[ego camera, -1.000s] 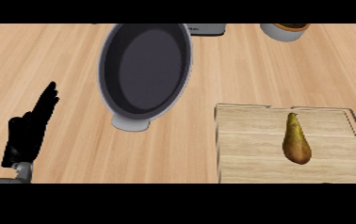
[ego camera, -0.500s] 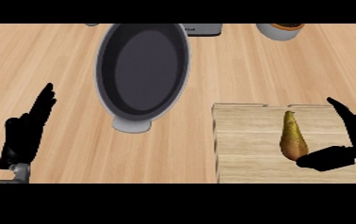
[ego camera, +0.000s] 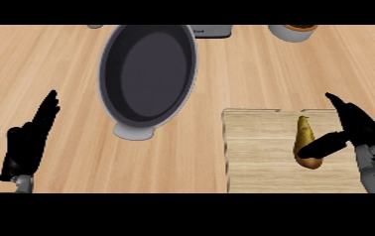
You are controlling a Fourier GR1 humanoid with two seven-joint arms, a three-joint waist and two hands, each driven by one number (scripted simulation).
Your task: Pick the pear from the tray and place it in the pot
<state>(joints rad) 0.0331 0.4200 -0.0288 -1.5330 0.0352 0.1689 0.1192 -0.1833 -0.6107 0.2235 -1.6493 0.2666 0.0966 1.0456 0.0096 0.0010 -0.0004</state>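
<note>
One pear (ego camera: 306, 148), one tray (ego camera: 256, 153), one pot (ego camera: 149, 74).

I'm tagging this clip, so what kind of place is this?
Most likely a kitchen counter: a wooden worktop holding a grey oval pot, and a wooden tray with a pear on it.

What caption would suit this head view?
Right robot hand open beside the brown-yellow pear on the pale wooden tray; oval grey pot waits.

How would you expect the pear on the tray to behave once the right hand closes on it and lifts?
The pear lies on its side on the flat tray, so a nudge may roll it. Its tapered, smooth-looking body could slip toward the narrow end. The right hand is open beside it.
</note>
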